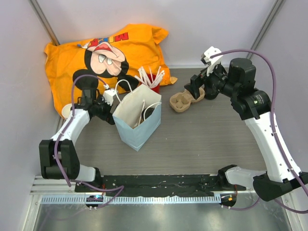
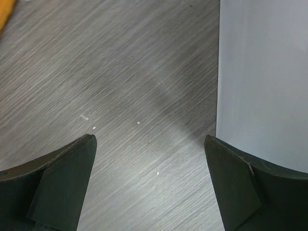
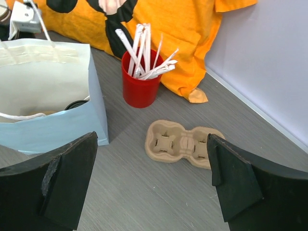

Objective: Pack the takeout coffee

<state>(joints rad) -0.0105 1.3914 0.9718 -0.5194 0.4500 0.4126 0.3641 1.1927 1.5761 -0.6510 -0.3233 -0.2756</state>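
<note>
**A robot test cell dressed as a coffee counter**

This is a lab enclosure, not a real café. Plain pale wall panels (image 1: 216, 29) box in a grey wood-grain surface (image 1: 202, 139), and bare metal struts (image 1: 44, 21) run up the back corners. Two white-and-black robot arms (image 1: 262, 130) are fixed to a black rail (image 1: 163, 182) along the near edge. Purple cables (image 1: 272, 91) loop from them, and a ribbed metal strip (image 1: 154, 198) lies in front. The props are coffee-shop goods: a pale blue paper bag with white cord handles (image 1: 144, 132), a red plastic cup of white sticks (image 3: 139, 86) and a brown moulded-pulp cup carrier (image 3: 183, 143). An orange cartoon-print cloth (image 1: 139, 45) lies crumpled at the back.
</note>
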